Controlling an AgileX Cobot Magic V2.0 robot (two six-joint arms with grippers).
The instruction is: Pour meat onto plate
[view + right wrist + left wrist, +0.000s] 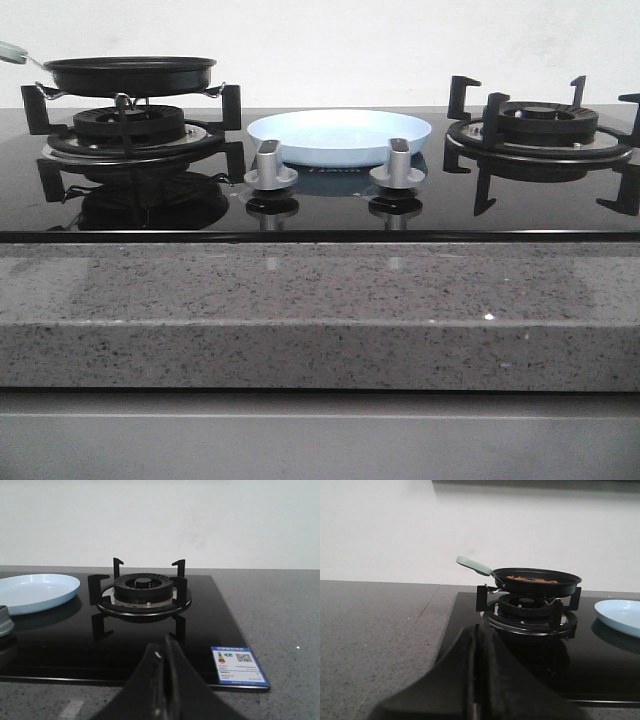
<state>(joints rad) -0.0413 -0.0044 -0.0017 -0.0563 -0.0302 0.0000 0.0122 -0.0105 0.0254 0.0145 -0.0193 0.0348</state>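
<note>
1. Since both arms sit back at the near edge of the hob, nothing of the pour looks started: the left gripper (476, 680) shows in its wrist view with its two dark fingers pressed together along a thin seam, clenched on nothing and touching nothing
2. Equally idle, the right gripper (164, 685) has its fingers closed against each other, empty, low over the near counter (320, 300) beside the hob's label (239, 666)
3. Neither arm appears in the front view, so both seem well short of the pan
4. Just past the counter, the two knobs (272, 170) stand on the black glass hob (330, 215), and the plate (340, 135) lies right behind them, between the burners; it is level and bare, with no meat on it
5. Farther left, the pan (130, 72) rests on the left burner (130, 125), level, its pale handle (474, 565) pointing away to the robot's left and free of any grip
6. Inside the pan, the meat (532, 579) shows as a low reddish-brown layer just over the rim in the left wrist view; from the front it is hidden by the pan wall
7. By my judgement the whole job is left: grasp the handle, carry the pan to the plate, tip it; the left arm looks the nearer one, and its fingers would have to open first
8. Off to the right, the right burner (540, 125) stands empty
</note>
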